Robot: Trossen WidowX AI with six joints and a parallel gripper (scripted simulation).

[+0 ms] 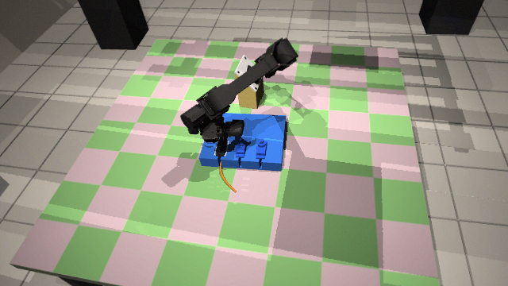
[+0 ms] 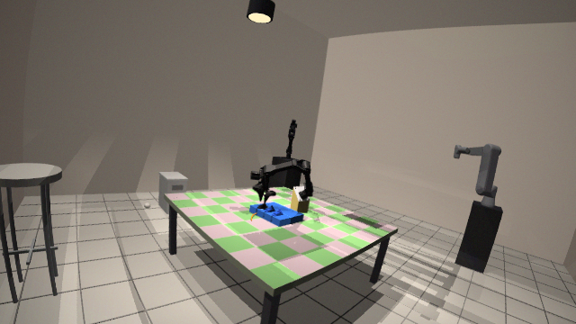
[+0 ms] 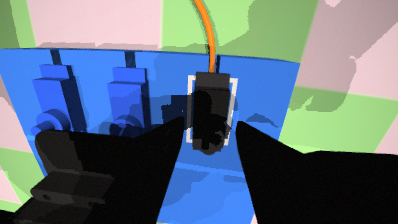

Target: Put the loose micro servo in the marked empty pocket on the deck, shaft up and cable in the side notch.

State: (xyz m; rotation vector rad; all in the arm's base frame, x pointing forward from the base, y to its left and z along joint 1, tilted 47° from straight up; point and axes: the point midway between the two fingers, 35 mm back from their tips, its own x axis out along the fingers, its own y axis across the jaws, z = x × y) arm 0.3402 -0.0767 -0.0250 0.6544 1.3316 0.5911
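Top view looked steeply down, fairly near. Exterior stood far back, room-wide. Wrist looked down close. All shared the deck (image 1: 266, 127).

tan box (image 1: 251, 96), round stool (image 2: 28, 175), ceiling lamp (image 2: 261, 11), grey cabinet (image 2: 173, 184)

In the wrist view the jaws run off the bottom edge, so their mounts are unseen, and the dark micro servo (image 3: 210, 112) is too shadowed to make out its mounting ears or output shaft. The orange cable (image 3: 209, 37) leaves through the top edge, its end cut off. The blue deck (image 3: 260, 95) is cropped at left and below. From the top view the gripper (image 1: 221, 148) covers the marked pocket, hiding the servo's seating. In the exterior view the deck's parts are too small to tell apart.
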